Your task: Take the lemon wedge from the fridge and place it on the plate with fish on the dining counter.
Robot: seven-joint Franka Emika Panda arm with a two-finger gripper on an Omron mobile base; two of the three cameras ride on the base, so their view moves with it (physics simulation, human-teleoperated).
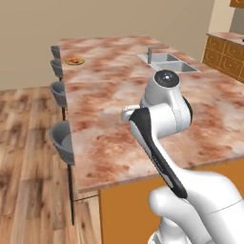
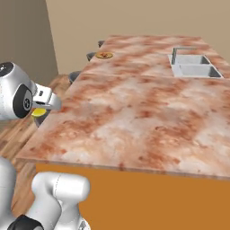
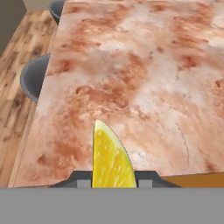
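While the tool (image 3: 113,180) pinches the lemon wedge (image 3: 110,161), the plate (image 1: 75,61) lies far up the bench (image 1: 143,114).

Because the jaws are closed on only the lower end of the wedge, with most of the yellow flesh standing free above them, a quick swing or a jolt from the base could, I judge, twist it loose onto the near bench edge or the wooden floor (image 3: 17,83) beside the grey stools (image 3: 33,81). The plate with the fish (image 2: 104,55) sits near the bench's far left edge, well apart from the tool, so a long carry remains; releasing short of it, or grazing that edge, would spoil the placement.
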